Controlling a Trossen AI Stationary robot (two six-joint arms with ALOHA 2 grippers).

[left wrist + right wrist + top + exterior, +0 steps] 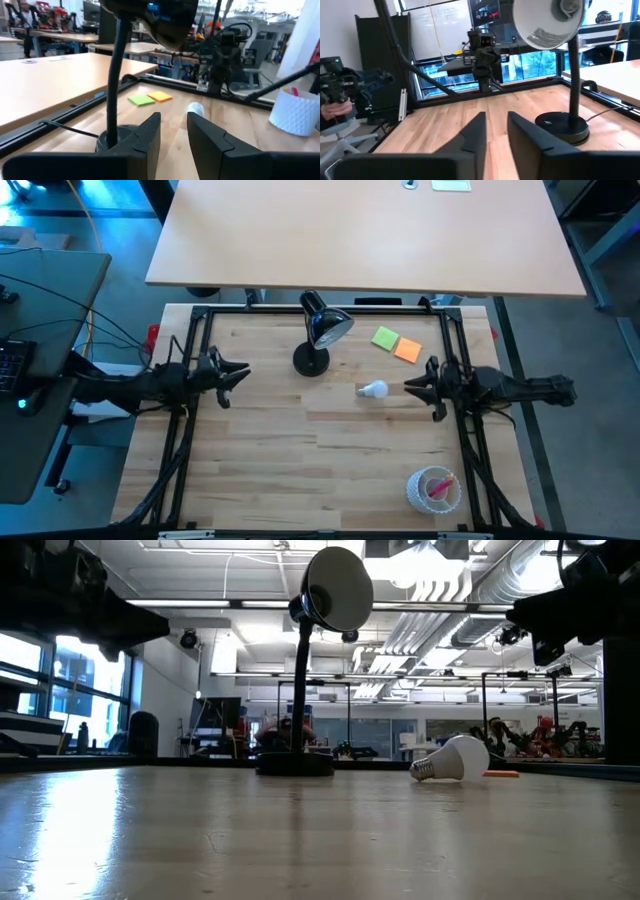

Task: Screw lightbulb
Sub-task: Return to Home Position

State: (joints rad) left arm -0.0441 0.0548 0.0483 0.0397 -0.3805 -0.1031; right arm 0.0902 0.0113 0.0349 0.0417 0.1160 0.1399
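Lying on its side: lightbulb (373,389), loose on the desk (260,470) toward the right edge, just before the right gripper (408,387), fingers parted, empty. Left gripper (244,372) near the left edge, likewise parted, empty. Black lamp (318,340) upright by the far edge

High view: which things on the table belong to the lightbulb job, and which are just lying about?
Job: lightbulb, lying on its side; black desk lamp, upright; left pincer and right pincer, both open, clear of the bulb.
Lying about: green sticky note; orange sticky note; cup with pink contents.
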